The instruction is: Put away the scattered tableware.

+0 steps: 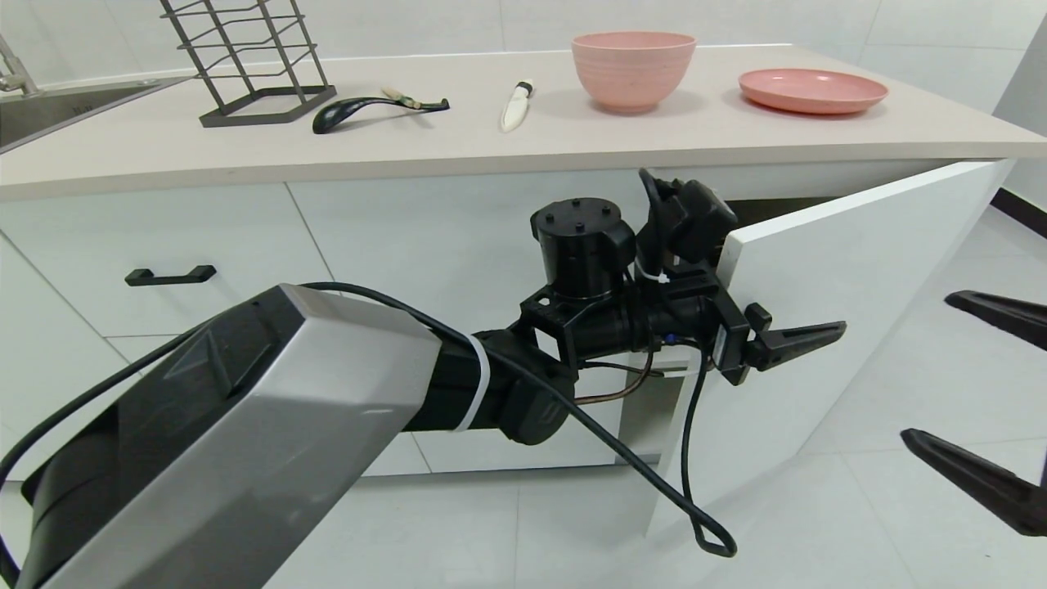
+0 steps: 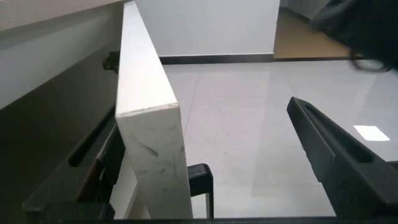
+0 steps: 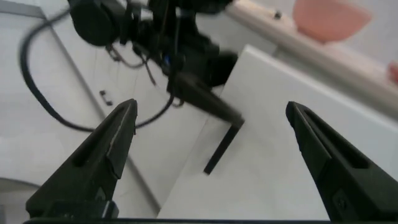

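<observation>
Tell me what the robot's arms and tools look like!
The left arm has a boxy silver shell, then black joints. A black cable loops along it, tied by white straps. The left tool and right tool have long, pointy black fingers.

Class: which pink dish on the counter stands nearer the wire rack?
The pink bowl; the flat pink plate lies beyond it, farther from the wire rack.

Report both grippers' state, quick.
Left gripper: open, its fingers either side of the cabinet door edge, not clamped on it.
Right gripper: open, holding nothing.
</observation>
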